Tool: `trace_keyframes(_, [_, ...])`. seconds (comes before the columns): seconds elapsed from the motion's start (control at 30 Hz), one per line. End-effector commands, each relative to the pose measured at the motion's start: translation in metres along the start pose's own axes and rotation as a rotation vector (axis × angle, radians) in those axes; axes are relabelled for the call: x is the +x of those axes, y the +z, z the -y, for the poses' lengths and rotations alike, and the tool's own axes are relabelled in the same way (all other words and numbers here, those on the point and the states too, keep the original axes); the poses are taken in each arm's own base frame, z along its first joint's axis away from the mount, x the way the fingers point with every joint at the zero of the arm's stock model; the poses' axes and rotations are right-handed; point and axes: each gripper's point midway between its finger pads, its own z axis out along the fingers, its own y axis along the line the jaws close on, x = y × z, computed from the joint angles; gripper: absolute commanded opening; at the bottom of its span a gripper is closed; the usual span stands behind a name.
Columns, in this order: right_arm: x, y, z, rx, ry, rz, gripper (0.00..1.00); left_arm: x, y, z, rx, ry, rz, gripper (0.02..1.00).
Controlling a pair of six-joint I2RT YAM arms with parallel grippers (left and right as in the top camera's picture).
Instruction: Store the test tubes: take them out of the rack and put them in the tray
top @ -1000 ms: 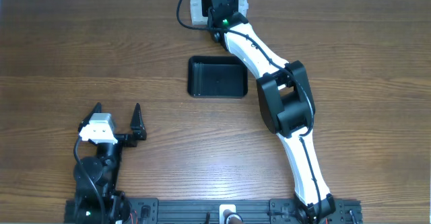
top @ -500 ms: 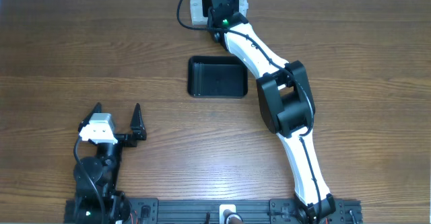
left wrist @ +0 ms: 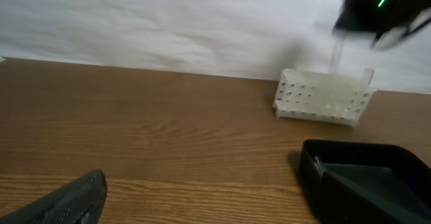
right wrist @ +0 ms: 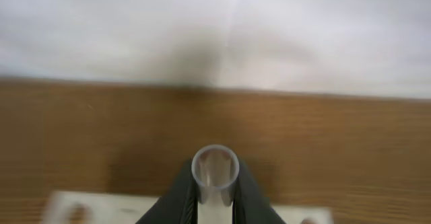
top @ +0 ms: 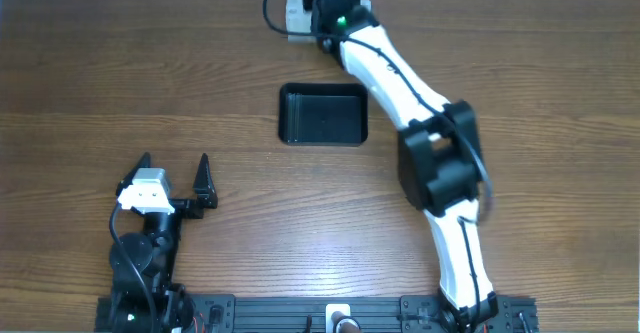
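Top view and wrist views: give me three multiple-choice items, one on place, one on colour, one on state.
1. In the top view, where is the tray relative to the rack?
A) on top of it
B) farther up the view
C) nearer the view's bottom edge
2. What colour is the tray?
A) white
B) black
C) red
3. How is the right gripper?
A) shut on a test tube
B) open, empty
C) resting in the tray
Answers: 1 C, the tray lies below the rack; 2 B, it is dark against the wood; 3 A, it clamps the test tube's sides.

No legible text or markings anywhere
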Motion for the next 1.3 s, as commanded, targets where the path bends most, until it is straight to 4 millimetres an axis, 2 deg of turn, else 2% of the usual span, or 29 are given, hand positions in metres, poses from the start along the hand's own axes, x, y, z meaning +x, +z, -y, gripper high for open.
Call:
trace_keyframes(0.03, [-0.127,-0.116,0.023,-0.035,0.088,0.214,0.062,0.001,0.0,0.001,0.007,0.007,0.001,1.0])
trace_keyframes(0.1, [-0.131,-0.141,0.027,-0.045,0.078,0.19,0.056,0.001,0.0,0.001,0.007,0.007,0.001,1.0])
trace_keyframes(0.13, [-0.122,-0.158,0.029,-0.053,0.087,0.128,0.051,0.001,0.0,0.001,0.007,0.007,0.001,1.0])
trace_keyframes(0.2, [-0.096,-0.17,0.028,-0.064,0.095,0.01,0.045,0.001,0.0,0.001,0.007,0.007,0.001,1.0])
trace_keyframes(0.27, [-0.059,-0.176,0.022,-0.09,0.086,-0.139,0.045,0.001,0.0,0.001,0.007,0.007,0.001,1.0])
trace_keyframes(0.4, [0.028,-0.172,0.005,-0.139,0.065,-0.447,0.02,0.001,0.0,0.001,0.007,0.007,0.001,0.998])
trace_keyframes(0.5, [0.088,-0.158,-0.003,-0.134,0.055,-0.605,0.023,0.001,0.0,0.001,0.007,0.007,0.001,1.0])
trace_keyframes(0.6, [0.137,-0.143,-0.01,-0.132,0.062,-0.712,0.036,0.001,0.0,0.001,0.007,0.007,0.001,1.0])
trace_keyframes(0.7, [0.172,-0.132,-0.018,-0.154,0.059,-0.779,0.031,0.001,0.0,0.001,0.007,0.007,0.001,0.998])
trace_keyframes(0.83, [0.199,-0.113,-0.03,-0.161,0.076,-0.801,0.045,0.001,0.0,0.001,0.007,0.007,0.001,1.0])
trace_keyframes(1.03, [0.224,-0.102,-0.03,-0.137,0.068,-0.845,0.06,0.001,0.0,0.001,0.007,0.007,0.001,1.0])
trace_keyframes(1.13, [0.227,-0.101,-0.03,-0.135,0.066,-0.851,0.102,0.001,0.0,0.001,0.007,0.007,0.001,1.0])
trace_keyframes(1.3, [0.227,-0.102,-0.031,-0.134,0.066,-0.852,0.106,0.001,0.0,0.001,0.007,0.007,0.001,1.0])
